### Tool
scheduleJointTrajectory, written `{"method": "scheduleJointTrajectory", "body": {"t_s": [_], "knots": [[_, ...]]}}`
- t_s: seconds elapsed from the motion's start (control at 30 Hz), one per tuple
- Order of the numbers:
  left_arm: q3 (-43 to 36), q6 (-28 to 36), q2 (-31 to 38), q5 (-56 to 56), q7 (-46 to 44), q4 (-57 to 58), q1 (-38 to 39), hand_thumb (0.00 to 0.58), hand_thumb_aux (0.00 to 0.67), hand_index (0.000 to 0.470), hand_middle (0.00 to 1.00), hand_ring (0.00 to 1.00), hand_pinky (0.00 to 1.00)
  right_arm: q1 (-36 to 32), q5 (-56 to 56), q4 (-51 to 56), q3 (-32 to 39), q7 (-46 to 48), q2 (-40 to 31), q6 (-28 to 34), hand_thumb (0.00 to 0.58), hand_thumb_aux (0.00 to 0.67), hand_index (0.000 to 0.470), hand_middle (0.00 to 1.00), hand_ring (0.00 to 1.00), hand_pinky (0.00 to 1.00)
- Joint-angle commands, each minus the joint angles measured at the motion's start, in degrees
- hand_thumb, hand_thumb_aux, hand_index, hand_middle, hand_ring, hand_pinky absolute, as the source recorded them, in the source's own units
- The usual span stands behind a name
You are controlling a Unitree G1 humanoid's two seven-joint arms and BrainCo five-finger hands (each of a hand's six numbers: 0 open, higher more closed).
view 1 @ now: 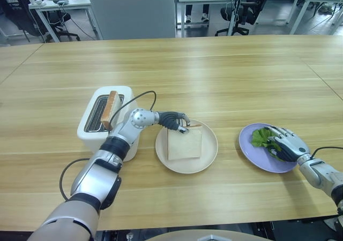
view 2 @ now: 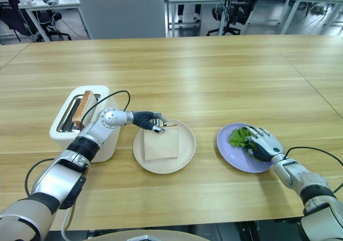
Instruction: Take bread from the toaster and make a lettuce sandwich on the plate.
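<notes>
Your right hand [view 1: 286,143] lies on the lettuce [view 1: 261,136] on the purple plate [view 1: 252,156]. I cannot tell if it grips, so close on one leaf and lift straight. Your left hand [view 1: 174,120], grip also unclear, sits above the far edge of the bread [view 1: 185,144] on the tan plate [view 1: 210,157].

Bright, even light is falling from overhead and spreading across the wooden tabletop [view 1: 214,75] without any hard glare. Only thin, soft shadows are gathering under the near rims of the cream plate [view 1: 187,170] and the purple plate [view 1: 257,164], and at the foot of the toaster [view 1: 88,136]. Small pale highlights are glinting on the silvery back of the right robot hand [view 1: 286,143]. The tabletop's far edge is bending slightly toward the corners, and the floor [view 1: 268,27] behind is shining pale.
</notes>
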Motion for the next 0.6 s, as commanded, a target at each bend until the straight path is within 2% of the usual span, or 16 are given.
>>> {"method": "scheduleJointTrajectory", "body": {"t_s": [0.03,0.07,0.1,0.13,0.2,0.3,0.33,0.37,0.4,0.53,0.6], "knots": [[-0.1,0.0,-0.6,0.2,-1.2,3.2,-1.3,0.577,0.623,0.428,1.00,1.00,1.00,0.8,0.6,-0.4,0.9,-0.6,-0.9,-1.1,0.580,0.670,0.460,0.00,0.00,0.00],[-0.6,-1.0,-0.5,1.2,-0.4,3.6,-1.6,0.398,0.294,0.202,1.00,1.00,1.00,0.8,1.0,-1.4,0.4,-1.1,-1.3,-1.4,0.580,0.670,0.460,0.00,0.00,0.00],[-1.1,-2.6,-0.5,2.4,1.1,4.0,-1.9,0.104,0.063,0.043,1.00,1.00,1.00,0.8,1.2,-2.6,0.0,-1.7,-1.7,-1.7,0.580,0.670,0.460,0.00,0.00,0.00],[-1.5,-3.9,-0.5,3.6,2.6,4.2,-2.2,0.000,0.000,0.000,1.00,1.00,1.00,0.9,1.6,-3.8,-0.5,-2.2,-2.1,-2.1,0.580,0.670,0.460,0.00,0.00,0.00],[-2.4,-6.4,-0.3,5.9,5.2,4.5,-2.8,0.000,0.000,0.000,1.00,1.00,1.00,1.4,2.3,-6.8,-1.5,-2.7,-3.1,-2.7,0.580,0.670,0.460,0.00,0.00,0.00],[-5.3,-10.6,1.0,13.8,15.0,4.1,-4.7,0.000,0.000,0.000,1.00,1.00,1.00,2.2,3.2,-11.9,-3.0,-3.1,-4.6,-3.2,0.580,0.670,0.460,0.00,0.00,0.00],[-6.3,-11.9,1.5,16.6,18.8,3.8,-5.4,0.000,0.000,0.000,0.82,0.82,0.82,2.6,3.5,-13.8,-3.6,-3.0,-5.0,-3.3,0.580,0.670,0.460,0.00,0.00,0.00],[-7.0,-12.5,1.9,18.8,22.0,3.3,-6.0,0.000,0.000,0.000,0.53,0.53,0.53,3.0,3.8,-16.0,-4.3,-2.7,-5.4,-3.3,0.580,0.670,0.460,0.00,0.00,0.00],[-7.7,-13.2,2.5,21.1,25.0,2.6,-6.6,0.000,0.000,0.000,0.00,0.00,0.00,3.5,4.2,-18.1,-5.0,-2.4,-5.7,-3.3,0.580,0.670,0.460,0.00,0.00,0.00],[-9.4,-11.3,6.1,30.7,36.0,-4.2,-7.9,0.000,0.000,0.000,0.00,0.00,0.00,5.4,5.9,-27.6,-8.0,0.2,-6.6,-2.9,0.580,0.670,0.460,0.00,0.00,0.00],[-8.8,-8.9,8.4,33.3,37.6,-9.5,-6.6,0.000,0.000,0.000,0.00,0.00,0.00,6.3,6.8,-32.3,-9.4,2.3,-6.4,-2.5,0.580,0.670,0.460,0.00,0.00,0.00]]}}
